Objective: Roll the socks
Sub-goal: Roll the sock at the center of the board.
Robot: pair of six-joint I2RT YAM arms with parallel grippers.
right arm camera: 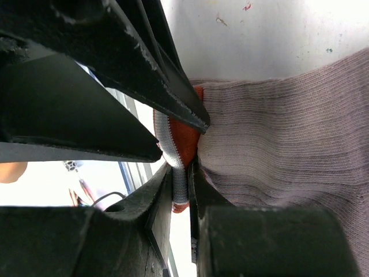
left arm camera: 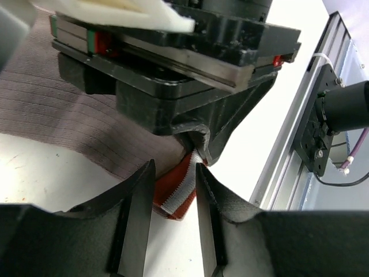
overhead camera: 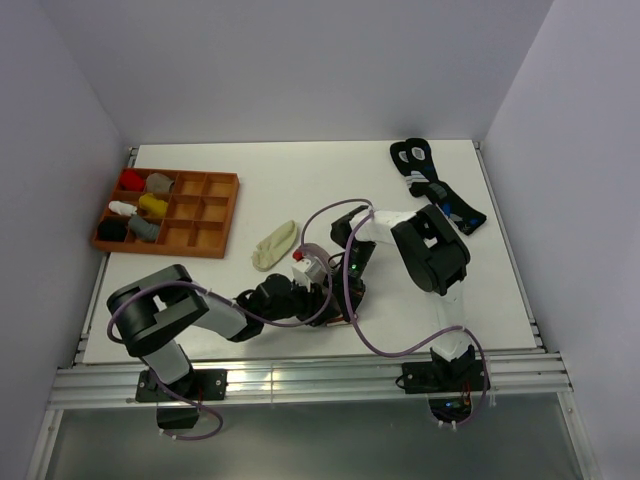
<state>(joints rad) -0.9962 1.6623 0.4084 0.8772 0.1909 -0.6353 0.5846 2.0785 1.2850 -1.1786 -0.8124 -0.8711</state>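
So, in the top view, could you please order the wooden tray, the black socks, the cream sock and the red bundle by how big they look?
1. wooden tray
2. black socks, counted as a pair
3. cream sock
4. red bundle, clearly the smallest

Reads as ribbed, matt knit cloth on taupe sock (right arm camera: 288, 144); matt black plastic on left hand (left arm camera: 174, 173) and right hand (right arm camera: 181, 173); smooth white tabletop (overhead camera: 300, 190); brushed metal rail (overhead camera: 320, 382).

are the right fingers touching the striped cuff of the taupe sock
Touching. The right wrist view shows the right fingers pinching the striped cuff between them, no gap.
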